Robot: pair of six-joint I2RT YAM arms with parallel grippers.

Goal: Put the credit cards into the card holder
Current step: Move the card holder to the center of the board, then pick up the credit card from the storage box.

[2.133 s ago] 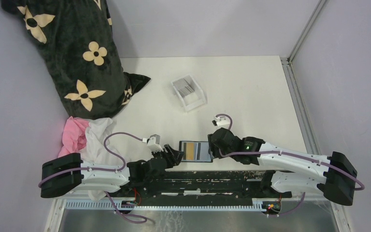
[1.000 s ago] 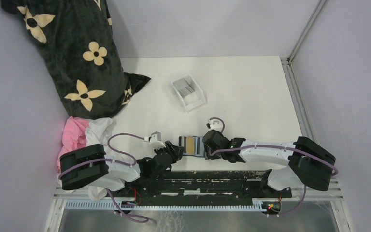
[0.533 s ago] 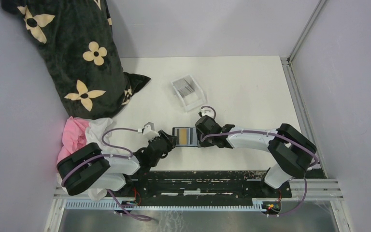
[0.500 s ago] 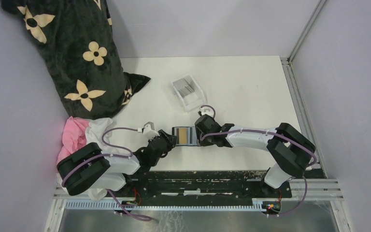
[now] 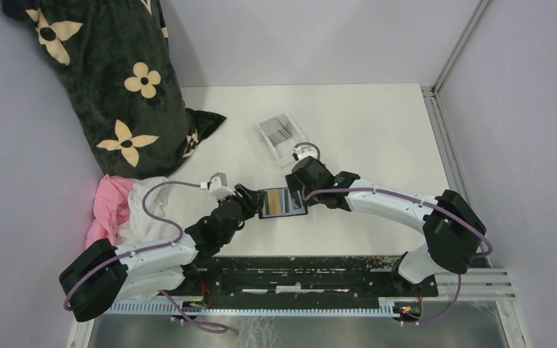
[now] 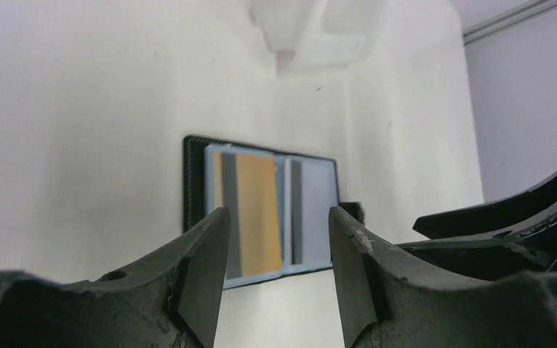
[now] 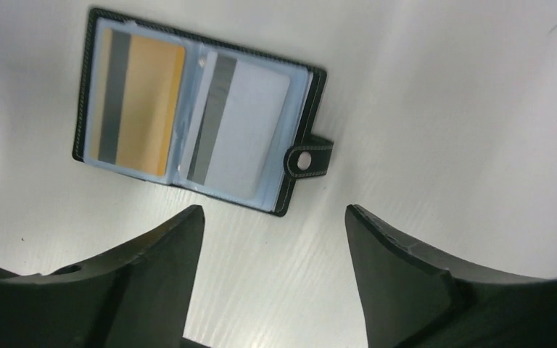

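The black card holder (image 5: 281,204) lies open and flat on the white table, between my two grippers. Its sleeves hold a tan-orange credit card (image 7: 141,105) on the left and a grey one (image 7: 243,127) on the right; the snap tab (image 7: 308,161) sticks out to the right. My left gripper (image 5: 250,198) is open just left of it, my right gripper (image 5: 296,190) open at its upper right. Neither touches it. More grey credit cards (image 5: 278,131) lie in the clear tray. In the left wrist view the card holder (image 6: 261,210) shows past the open left gripper (image 6: 277,214).
The clear plastic tray (image 5: 287,148) stands just beyond the right gripper. A black flowered cushion (image 5: 116,80) fills the back left, with pink and white cloth (image 5: 127,206) by the left arm. Grey walls close in the left, back and right sides.
The holder was carried away from the arm bases toward the table's middle, held between both grippers. Both jaws have now opened and drawn off it, leaving it on the table.
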